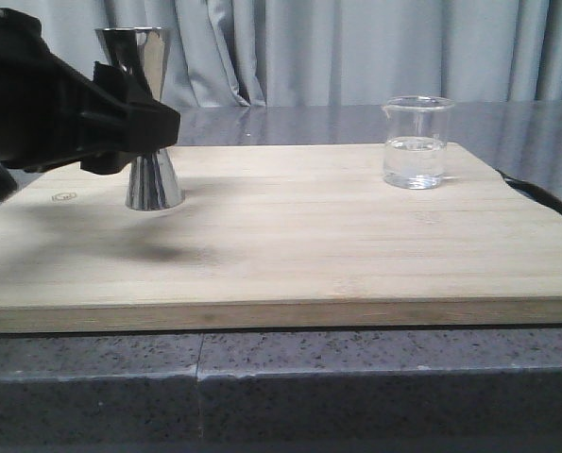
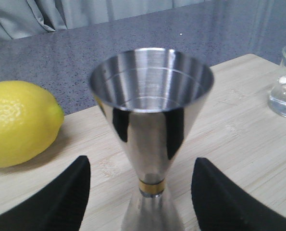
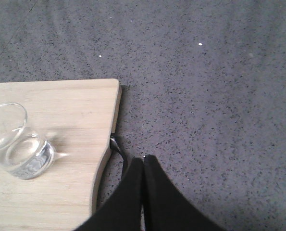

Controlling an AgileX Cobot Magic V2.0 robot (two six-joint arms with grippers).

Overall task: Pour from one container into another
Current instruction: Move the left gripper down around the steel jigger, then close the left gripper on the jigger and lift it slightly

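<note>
Left hand [image 2: 143,192] fingers spread wide, level, right hand [image 3: 143,161] fingers pressed together

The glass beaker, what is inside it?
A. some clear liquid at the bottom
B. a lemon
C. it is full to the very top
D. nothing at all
A: the glass beaker stands upright on the wooden board with clear liquid filling only its lower part, the level well below the rim.
</note>
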